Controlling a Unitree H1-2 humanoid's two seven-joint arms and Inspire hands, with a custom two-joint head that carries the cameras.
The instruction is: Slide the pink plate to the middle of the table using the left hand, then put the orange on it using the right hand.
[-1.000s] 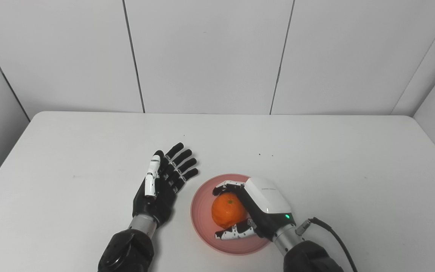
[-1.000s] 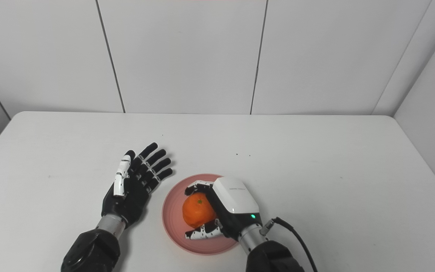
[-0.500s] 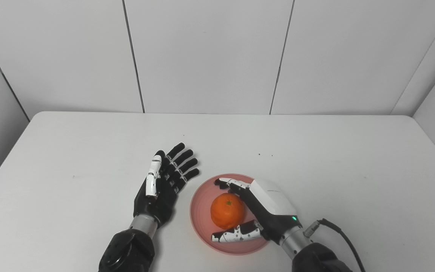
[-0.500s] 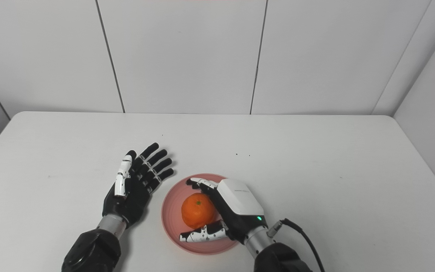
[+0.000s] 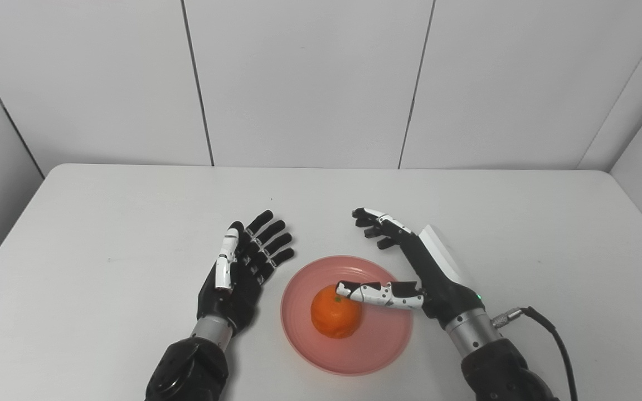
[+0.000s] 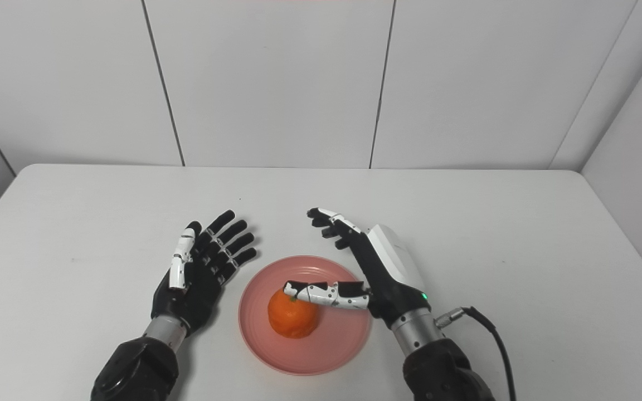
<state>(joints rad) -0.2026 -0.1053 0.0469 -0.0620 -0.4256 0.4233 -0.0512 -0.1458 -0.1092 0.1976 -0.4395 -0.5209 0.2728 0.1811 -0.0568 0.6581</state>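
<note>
Orange (image 5: 336,319), one only, round with a dimpled matte skin, sits left of centre on the single pink plate (image 5: 379,351), a smooth, shallow disc on the white table (image 5: 103,223). Right hand (image 5: 429,270), glossy white shell over black, is spread wide and holds nothing; its thumb reaches across above the fruit's top, while its fingers (image 5: 379,225) point past the plate's far rim. Left hand (image 5: 241,267), black with a white thumb, lies palm-up, fingers apart, empty, just beside the plate's left edge.

A bare test lab: plain white rectangular counter (image 5: 131,223) enclosed by seamed white wall panels (image 5: 304,83) on three sides.
</note>
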